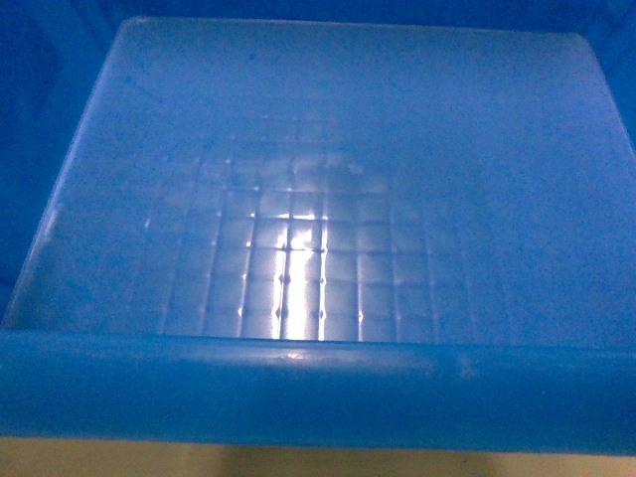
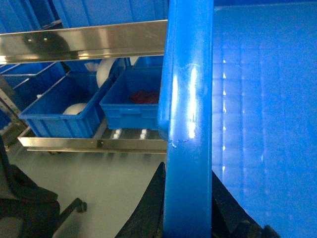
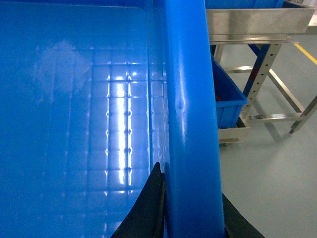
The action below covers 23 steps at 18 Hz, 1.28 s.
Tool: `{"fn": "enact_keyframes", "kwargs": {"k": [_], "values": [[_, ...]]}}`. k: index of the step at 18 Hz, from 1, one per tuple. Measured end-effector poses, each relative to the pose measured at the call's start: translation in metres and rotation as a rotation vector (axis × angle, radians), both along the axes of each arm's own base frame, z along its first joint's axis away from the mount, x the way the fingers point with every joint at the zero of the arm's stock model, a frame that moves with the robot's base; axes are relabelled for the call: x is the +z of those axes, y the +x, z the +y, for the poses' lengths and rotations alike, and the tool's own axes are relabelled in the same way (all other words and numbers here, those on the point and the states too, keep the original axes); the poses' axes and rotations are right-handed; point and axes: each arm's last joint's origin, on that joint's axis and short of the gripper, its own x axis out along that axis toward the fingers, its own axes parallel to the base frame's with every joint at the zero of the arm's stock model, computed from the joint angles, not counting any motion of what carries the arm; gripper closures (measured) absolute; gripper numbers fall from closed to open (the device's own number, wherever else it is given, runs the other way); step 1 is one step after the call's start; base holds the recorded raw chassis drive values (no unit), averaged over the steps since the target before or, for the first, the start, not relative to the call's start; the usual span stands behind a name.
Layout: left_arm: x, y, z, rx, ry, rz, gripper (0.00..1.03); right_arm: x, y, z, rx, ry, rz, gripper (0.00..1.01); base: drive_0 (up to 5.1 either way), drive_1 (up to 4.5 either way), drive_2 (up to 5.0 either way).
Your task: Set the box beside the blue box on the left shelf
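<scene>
The box (image 1: pixel 298 248), a bright-blue crate with a grid floor, fills the head view, and its thick near rim (image 1: pixel 298 388) runs across the bottom. My left gripper (image 2: pixel 187 167) is shut on the box's left rim (image 2: pixel 188 99), one black finger on each side. On the opposite rim (image 3: pixel 190 99) my right gripper (image 3: pixel 189 178) is shut the same way. In the left wrist view the left shelf (image 2: pixel 94 144) stands beyond the box. Its lower level holds two blue boxes (image 2: pixel 59 111) (image 2: pixel 131 106) side by side, the right one with something red inside.
A steel rail (image 2: pixel 84 42) of an upper level crosses above those boxes. A dark object (image 2: pixel 25 203) sits on the grey floor at lower left. In the right wrist view a steel rack (image 3: pixel 257 22) with slanted legs holds another blue crate (image 3: pixel 228 99).
</scene>
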Motion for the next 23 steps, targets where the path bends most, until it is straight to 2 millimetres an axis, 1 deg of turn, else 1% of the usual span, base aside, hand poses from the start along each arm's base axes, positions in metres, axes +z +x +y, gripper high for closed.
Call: {"fn": "enact_keyframes", "kwargs": {"k": [3, 23], "values": [[0.0007, -0.0008, 0.0008, 0.006, 0.004, -0.004, 0.91, -0.0004, 0.0009, 0.0007, 0.006, 0.002, 0.000, 0.90, -5.0, 2.43, 2.4], [0.0003, -0.0002, 0.0002, 0.002, 0.005, -0.001, 0.91, -0.0005, 0.0005, 0.0003, 0.001, 0.000, 0.003, 0.90, 0.0, 0.00, 0.0]]}}
